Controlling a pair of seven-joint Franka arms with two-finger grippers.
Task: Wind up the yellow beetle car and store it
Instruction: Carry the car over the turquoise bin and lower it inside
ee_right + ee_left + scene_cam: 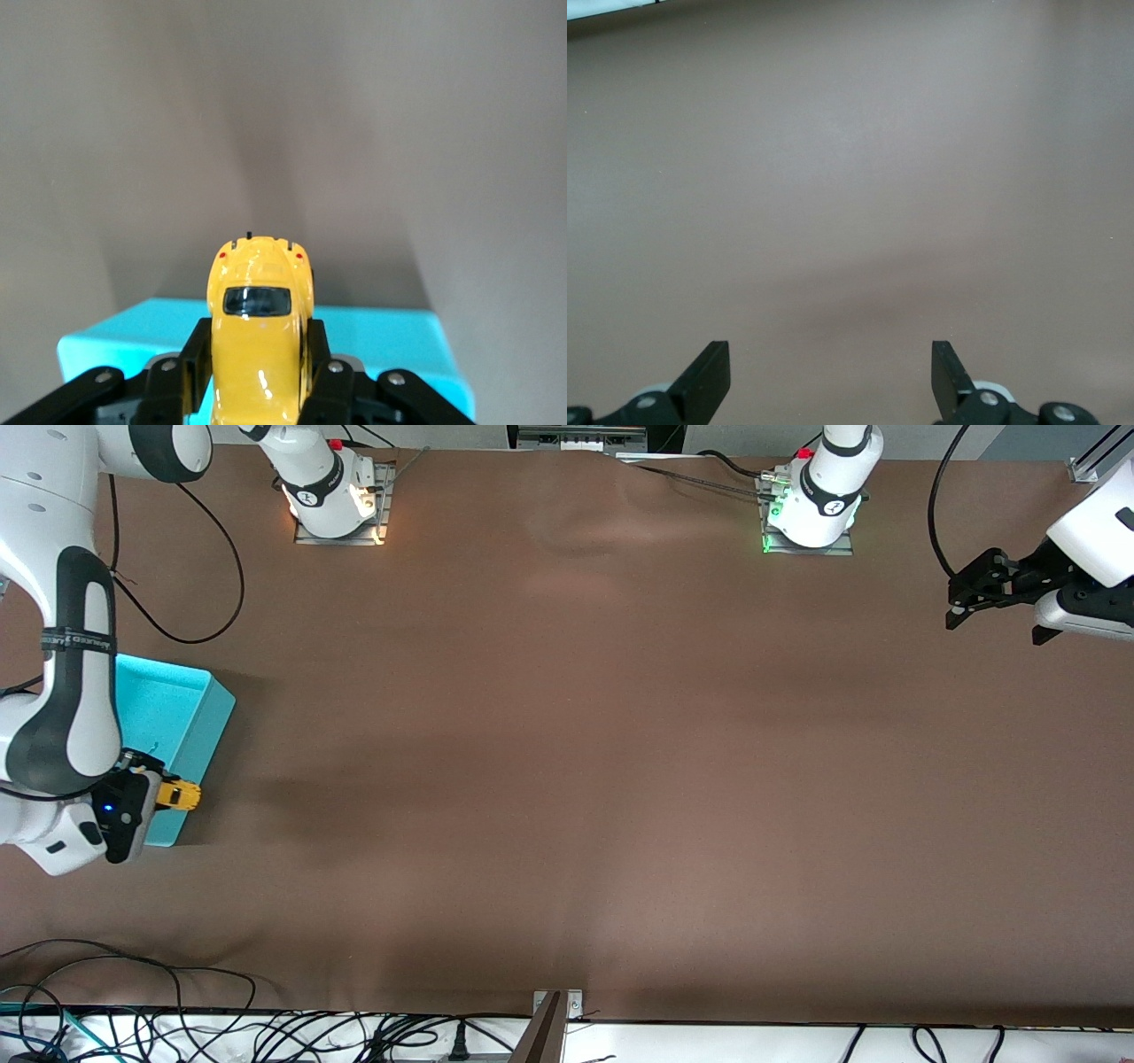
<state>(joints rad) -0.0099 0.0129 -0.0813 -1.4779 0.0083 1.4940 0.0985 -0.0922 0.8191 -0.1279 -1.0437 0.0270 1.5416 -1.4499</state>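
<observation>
Beginning at the right arm's end of the table: open-topped turquoise plastic bin [190, 691], taken here as the landmark for everything else. Above the middle of the bin's right-hand wall in the front view, right gripper [164, 793], fingers closed on the flanks of the tiny glossy yellow beetle car with dark windows [180, 795]. Car held level, lifted off the table, tail poking out past the bin's rim toward the open brown tabletop [576, 779]. Same hold confirmed in the right wrist view: right gripper [257, 359], black fingers [199, 350] pressed to both sides of the beetle car [259, 332], a side of the bin [390, 332] below.

Judging from this, storing step in hand, car not yet inside. To do it well: shift back over the bin's interior rather than its rim, so the whole body clears the wall; lower close to the floor of the bin before releasing, to avoid a bounce or a rolling escape on sprung wheels; open only once the car hangs fully within the walls; lift straight up afterward.

Well apart from the bin, at the left arm's end of the table: left gripper [997, 593], waiting above bare tabletop, fingers spread wide and holding nothing, as in the left wrist view [831, 376].
</observation>
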